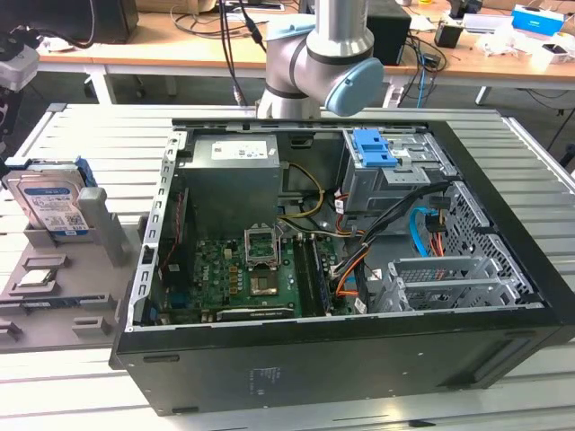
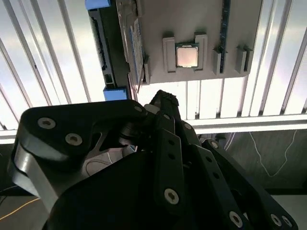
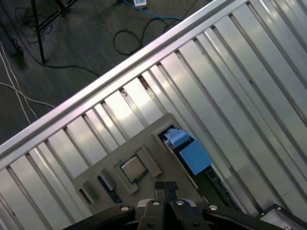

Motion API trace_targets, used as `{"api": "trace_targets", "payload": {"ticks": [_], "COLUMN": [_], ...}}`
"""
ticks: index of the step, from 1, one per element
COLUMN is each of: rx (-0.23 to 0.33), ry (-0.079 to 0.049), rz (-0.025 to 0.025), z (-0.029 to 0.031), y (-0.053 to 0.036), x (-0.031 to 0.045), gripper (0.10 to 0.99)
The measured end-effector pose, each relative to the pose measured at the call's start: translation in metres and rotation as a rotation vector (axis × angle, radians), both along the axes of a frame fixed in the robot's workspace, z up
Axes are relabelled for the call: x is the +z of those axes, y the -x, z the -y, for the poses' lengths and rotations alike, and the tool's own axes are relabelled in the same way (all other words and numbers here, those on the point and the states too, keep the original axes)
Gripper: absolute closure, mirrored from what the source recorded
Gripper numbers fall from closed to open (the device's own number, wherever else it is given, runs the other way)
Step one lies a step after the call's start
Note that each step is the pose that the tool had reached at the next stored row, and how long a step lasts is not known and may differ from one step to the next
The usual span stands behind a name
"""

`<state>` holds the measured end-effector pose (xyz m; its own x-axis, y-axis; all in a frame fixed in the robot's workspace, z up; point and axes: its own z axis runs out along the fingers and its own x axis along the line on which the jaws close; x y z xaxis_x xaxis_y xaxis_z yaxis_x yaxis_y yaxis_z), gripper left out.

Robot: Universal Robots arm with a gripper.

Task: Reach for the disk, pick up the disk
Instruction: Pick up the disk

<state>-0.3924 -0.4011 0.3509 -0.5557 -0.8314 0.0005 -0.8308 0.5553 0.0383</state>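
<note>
Fingers (image 3: pixel 159 188) sit pressed together and empty above the grey holder (image 1: pixel 108 229), where the disk (image 1: pixel 49 205) stands on edge at the exterior view's left. We judge that, lowered while closed, they could strike its top edge or the nearby chip (image 3: pixel 134 168).

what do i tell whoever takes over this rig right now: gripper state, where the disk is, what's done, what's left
Gripper: shut, empty, hanging above the grey holder in the first wrist view, clear of the disk.
Disk: stands on edge in that holder at the exterior view's left, outside the open computer case. A processor chip lies flat in the same holder.
Done: gripper is over the holder.
Left: disk not yet touched, gripped or lifted.
</note>
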Motion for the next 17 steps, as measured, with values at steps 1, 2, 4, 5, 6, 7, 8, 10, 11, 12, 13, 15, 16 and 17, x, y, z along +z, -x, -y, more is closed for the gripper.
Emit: {"api": "trace_targets", "payload": {"ticks": [1,2,4,5,6,7,8,10,11,12,13,15,16,17], "rx": [0.009,0.021,0.041,0.056,0.078,0.09,0.102,0.126,0.135,0.145,0.156,0.174,0.184,0.192], "ry": [0.0,0.0,0.0,0.0,0.0,0.0,0.0,0.0,0.0,0.0,0.0,0.0,0.0,0.0], "rz": [0.0001,0.0001,0.0001,0.0,0.0,0.0,0.0001,0.0,0.0001,0.0,0.0001,0.0,0.0,0.0001], "z": [0.0,0.0,0.0,0.0,0.0,0.0,0.0,0.0,0.0,0.0,0.0,0.0,0.0,0.0], "y": [0.0,0.0,0.0,0.0,0.0,0.0,0.0,0.0,0.0,0.0,0.0,0.0,0.0,0.0], "x": [0.0,0.0,0.0,0.0,0.0,0.0,0.0,0.0,0.0,0.0,0.0,0.0,0.0,0.0], "gripper": [0.98,0.98,0.98,0.98,0.98,0.98,0.98,0.98,0.98,0.98,0.98,0.98,0.98,0.98]}}
